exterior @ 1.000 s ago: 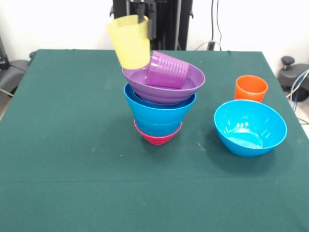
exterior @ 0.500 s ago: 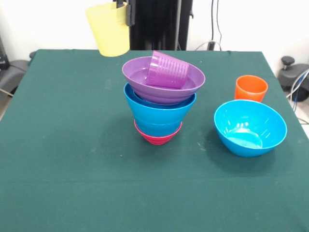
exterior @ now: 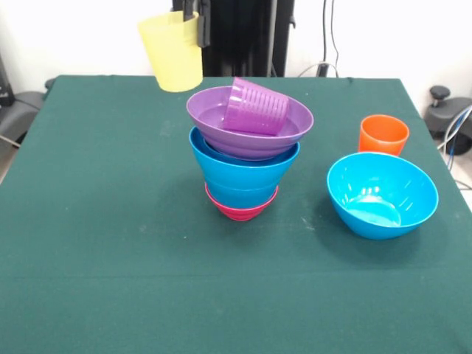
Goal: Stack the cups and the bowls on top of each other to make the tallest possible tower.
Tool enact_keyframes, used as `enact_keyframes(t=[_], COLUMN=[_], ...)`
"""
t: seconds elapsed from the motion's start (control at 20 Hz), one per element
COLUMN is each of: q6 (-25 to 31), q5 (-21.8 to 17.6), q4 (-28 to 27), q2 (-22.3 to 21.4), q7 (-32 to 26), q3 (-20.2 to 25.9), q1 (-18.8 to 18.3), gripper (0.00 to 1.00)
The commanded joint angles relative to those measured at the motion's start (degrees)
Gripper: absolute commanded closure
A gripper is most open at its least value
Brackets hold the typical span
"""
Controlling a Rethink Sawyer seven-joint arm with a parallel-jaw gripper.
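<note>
Up-left of tower (exterior: 247,158) | gripper (exterior: 193,18) clamped on yellow cup (exterior: 172,51) rim | light, slick, flexible; rim pinch suits

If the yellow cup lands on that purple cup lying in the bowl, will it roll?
Probably. The purple cup lies tilted on its ribbed side in the purple bowl, so it may roll in an arc. It looks light and glossy, likely to slide.

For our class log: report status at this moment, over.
Gripper shut on yellow cup, held high beside the tower. Purple cup lies tipped in purple bowl, taking the top spot. Orange cup, blue bowl unstacked.
</note>
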Motion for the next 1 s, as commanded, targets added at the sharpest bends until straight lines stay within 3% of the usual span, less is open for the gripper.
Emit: enact_keyframes(t=[0.05,0.65,1.0], q6=[-5.4,-9.0,-7.6], q5=[-5.6,-5.3,-3.9], q4=[4.0,2.5,3.1], q2=[6.0,9.6,8.1], q7=[4.3,4.9,3.4], q3=[-3.2,-5.8,-5.1], q1=[2.3,5.1,4.7], gripper=[1.00,1.00,1.00])
